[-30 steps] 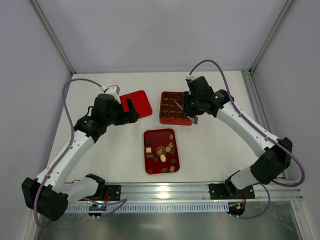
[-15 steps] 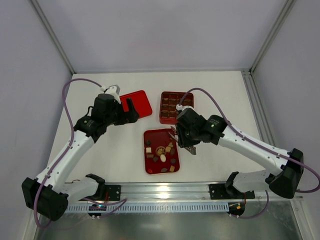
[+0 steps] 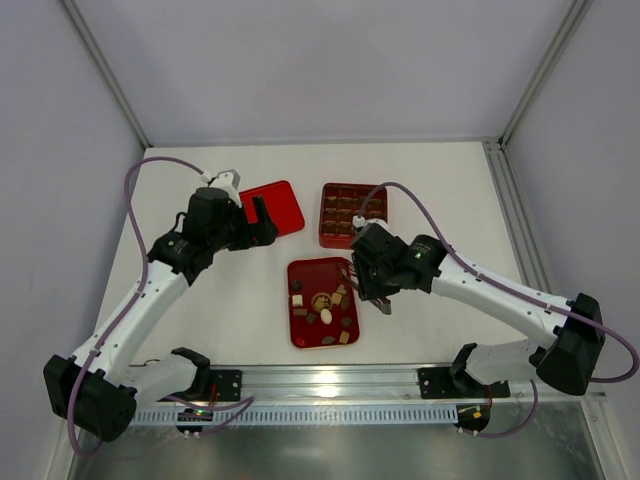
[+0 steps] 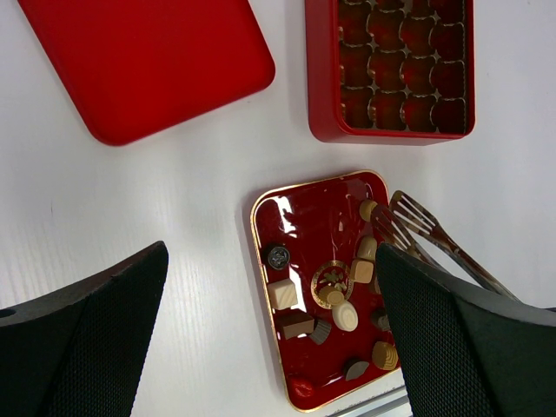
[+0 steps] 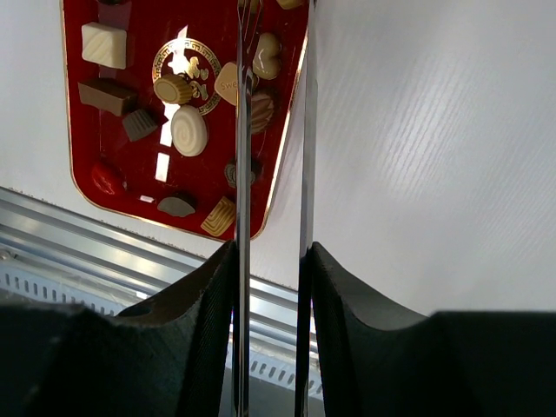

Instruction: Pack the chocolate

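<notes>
Chocolate pieces (image 3: 322,300) sit loose in the red tray (image 3: 305,341), frame centre; right claw (image 3: 371,277) clamps metal tongs (image 4: 415,228) over its right rim, left claw (image 3: 262,221) gapes empty. Tips snagging that rim could scatter pieces.

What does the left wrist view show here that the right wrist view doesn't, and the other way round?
Only the left wrist view: the plain red lid, the compartment box and the slotted tips of the tongs. Only the right wrist view: the right pincer clamping the tongs, and the metal rail at the table's edge. Both: the gold-rimmed tray with loose chocolates, and the tongs.
</notes>
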Robot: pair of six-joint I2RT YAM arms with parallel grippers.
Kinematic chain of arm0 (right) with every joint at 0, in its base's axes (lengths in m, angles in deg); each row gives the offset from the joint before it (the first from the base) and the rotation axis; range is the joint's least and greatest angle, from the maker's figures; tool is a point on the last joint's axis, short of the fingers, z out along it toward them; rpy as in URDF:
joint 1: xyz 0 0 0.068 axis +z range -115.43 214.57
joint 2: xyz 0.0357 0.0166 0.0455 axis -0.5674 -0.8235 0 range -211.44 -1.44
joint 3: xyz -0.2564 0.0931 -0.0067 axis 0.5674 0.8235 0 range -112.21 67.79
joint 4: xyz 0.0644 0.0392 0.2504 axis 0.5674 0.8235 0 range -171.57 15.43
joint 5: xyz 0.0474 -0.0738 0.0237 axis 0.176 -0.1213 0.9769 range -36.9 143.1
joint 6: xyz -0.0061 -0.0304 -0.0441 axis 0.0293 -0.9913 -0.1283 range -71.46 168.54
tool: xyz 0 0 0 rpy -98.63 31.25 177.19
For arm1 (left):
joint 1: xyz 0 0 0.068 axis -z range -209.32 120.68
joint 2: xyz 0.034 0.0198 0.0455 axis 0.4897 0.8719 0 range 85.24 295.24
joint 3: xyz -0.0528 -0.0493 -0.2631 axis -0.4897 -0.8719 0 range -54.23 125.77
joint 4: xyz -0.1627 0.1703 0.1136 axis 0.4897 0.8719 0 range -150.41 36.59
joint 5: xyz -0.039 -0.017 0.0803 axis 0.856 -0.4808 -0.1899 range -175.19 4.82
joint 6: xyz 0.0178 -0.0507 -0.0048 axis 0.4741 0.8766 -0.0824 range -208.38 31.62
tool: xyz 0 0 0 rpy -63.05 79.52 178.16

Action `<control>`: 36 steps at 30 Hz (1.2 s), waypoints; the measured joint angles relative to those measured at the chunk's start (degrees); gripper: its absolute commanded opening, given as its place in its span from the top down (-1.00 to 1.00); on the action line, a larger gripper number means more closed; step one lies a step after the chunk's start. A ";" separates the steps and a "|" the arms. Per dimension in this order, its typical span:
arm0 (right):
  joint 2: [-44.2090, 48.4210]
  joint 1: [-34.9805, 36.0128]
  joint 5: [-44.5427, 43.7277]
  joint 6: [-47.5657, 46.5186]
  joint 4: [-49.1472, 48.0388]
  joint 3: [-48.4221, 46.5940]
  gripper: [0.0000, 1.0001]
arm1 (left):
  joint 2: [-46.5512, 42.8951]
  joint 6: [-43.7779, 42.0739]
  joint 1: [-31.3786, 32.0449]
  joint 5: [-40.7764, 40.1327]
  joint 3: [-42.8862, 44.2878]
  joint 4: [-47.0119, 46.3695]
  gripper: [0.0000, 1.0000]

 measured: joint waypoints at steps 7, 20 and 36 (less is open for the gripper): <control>-1.84 0.00 0.02 -0.02 -1.18 0.02 0.20 | -0.11 0.00 0.00 -0.02 0.00 0.00 -0.99; -3.98 0.00 0.07 -0.09 -1.81 0.09 0.22 | -0.42 0.00 0.00 -0.02 0.00 0.00 -0.99; -6.27 0.00 0.26 -0.85 -2.62 0.07 0.39 | -0.79 0.00 0.00 -0.02 0.00 0.00 -0.99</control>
